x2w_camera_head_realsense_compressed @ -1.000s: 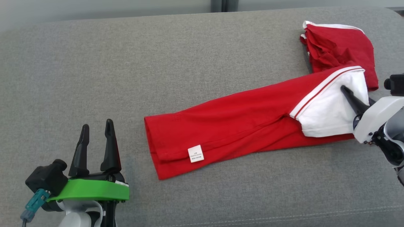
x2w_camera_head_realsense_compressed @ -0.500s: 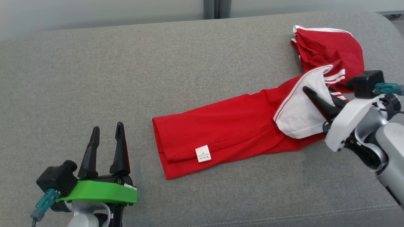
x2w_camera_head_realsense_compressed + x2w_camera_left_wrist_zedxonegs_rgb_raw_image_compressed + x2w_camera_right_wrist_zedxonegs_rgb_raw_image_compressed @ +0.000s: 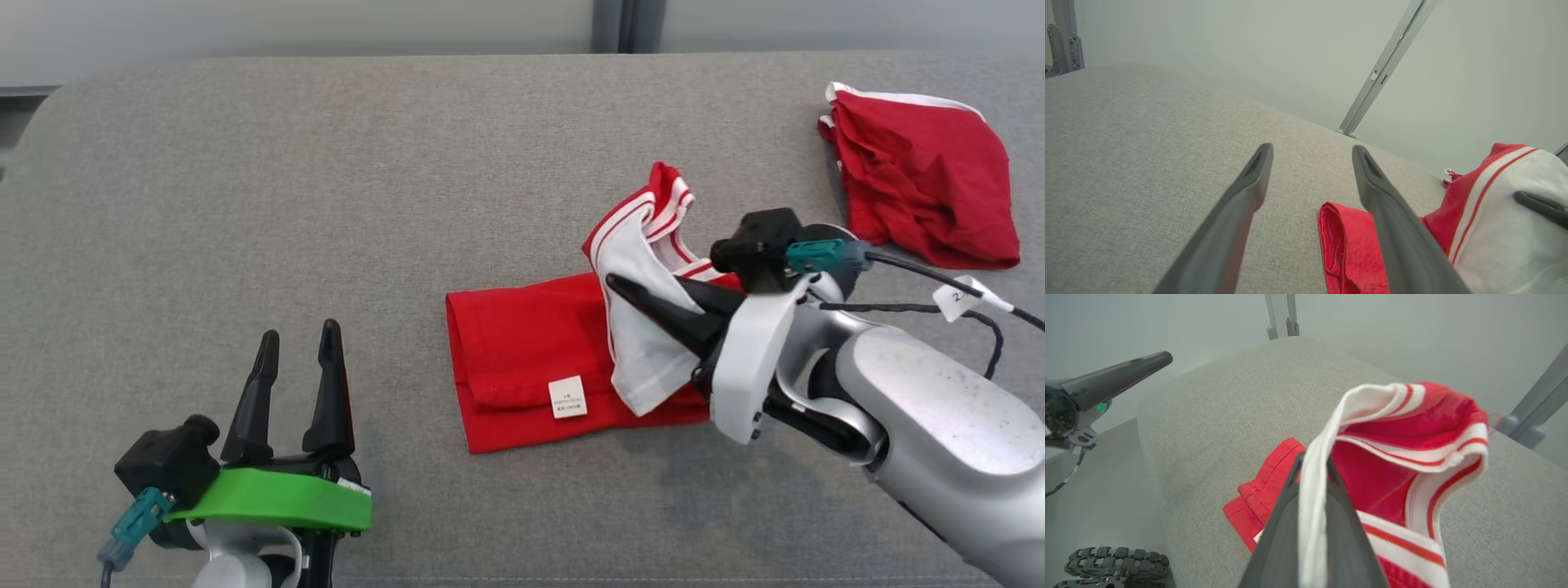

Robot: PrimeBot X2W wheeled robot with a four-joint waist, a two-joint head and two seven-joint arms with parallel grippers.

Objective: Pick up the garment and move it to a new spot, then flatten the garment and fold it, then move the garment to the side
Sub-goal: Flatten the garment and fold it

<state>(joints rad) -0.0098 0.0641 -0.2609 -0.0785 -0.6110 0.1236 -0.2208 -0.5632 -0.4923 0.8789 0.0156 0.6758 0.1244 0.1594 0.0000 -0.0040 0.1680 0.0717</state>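
Observation:
A red garment (image 3: pixel 522 351) with white, red-striped trim lies on the grey cushion (image 3: pixel 408 163), a white label (image 3: pixel 568 397) near its front hem. My right gripper (image 3: pixel 620 287) is shut on the garment's white end (image 3: pixel 645 269), held raised and doubled back over the red body; in the right wrist view the white band (image 3: pixel 1314 498) is pinched between the fingers. My left gripper (image 3: pixel 298 347) stands open at the lower left, apart from the cloth, with the red hem (image 3: pixel 1343 245) just beyond its fingers (image 3: pixel 1384 212) in the left wrist view.
A second red garment (image 3: pixel 922 175) with a white edge lies crumpled at the back right of the cushion. A cable with a paper tag (image 3: pixel 959 296) trails from the right arm. The cushion's left edge (image 3: pixel 1151 457) drops off to the floor, where a wheel (image 3: pixel 1114 561) shows.
My right gripper has carried the white end leftward over the red body, folding the garment to about half its length. The head camera has shifted. The left gripper stays open in place.

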